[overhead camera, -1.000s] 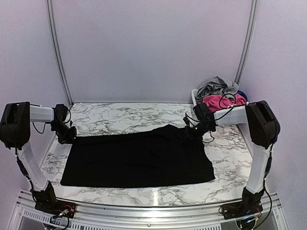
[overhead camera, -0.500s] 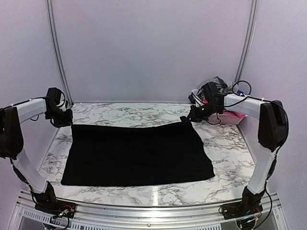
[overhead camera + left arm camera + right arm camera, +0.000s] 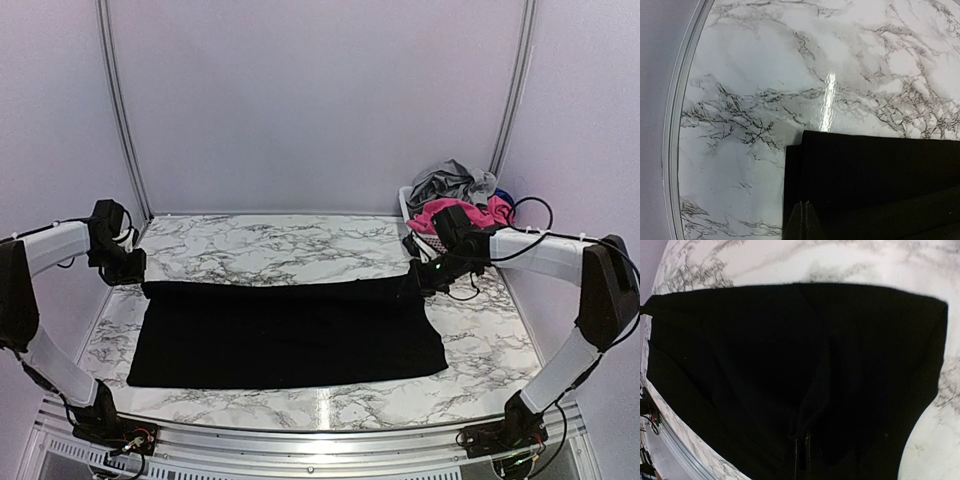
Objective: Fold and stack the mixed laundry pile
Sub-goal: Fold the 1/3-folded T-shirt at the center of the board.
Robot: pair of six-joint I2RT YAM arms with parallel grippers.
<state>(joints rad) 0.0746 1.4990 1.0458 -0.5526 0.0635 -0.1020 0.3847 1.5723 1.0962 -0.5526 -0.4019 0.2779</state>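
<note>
The large black cloth (image 3: 290, 335) lies spread across the marble table (image 3: 270, 250). Its far edge is held taut between both grippers. My left gripper (image 3: 135, 272) is shut on the far left corner; the left wrist view shows the closed jaws (image 3: 806, 220) pinching the doubled cloth (image 3: 880, 175). My right gripper (image 3: 422, 277) is shut on the far right corner; in the right wrist view (image 3: 801, 445) the cloth (image 3: 765, 340) bunches at the closed jaws. Grey trousers (image 3: 450, 180), a pink piece (image 3: 440, 212) and a dark blue piece (image 3: 506, 198) sit heaped at the back right.
A white basket (image 3: 404, 200) at the back right corner holds the other garments. Metal frame posts (image 3: 118, 110) rise at the back left and back right. A rail (image 3: 320, 440) runs along the near table edge.
Both grippers have moved up, carrying the cloth's far edge with them. That edge now sits higher, over the cloth.
</note>
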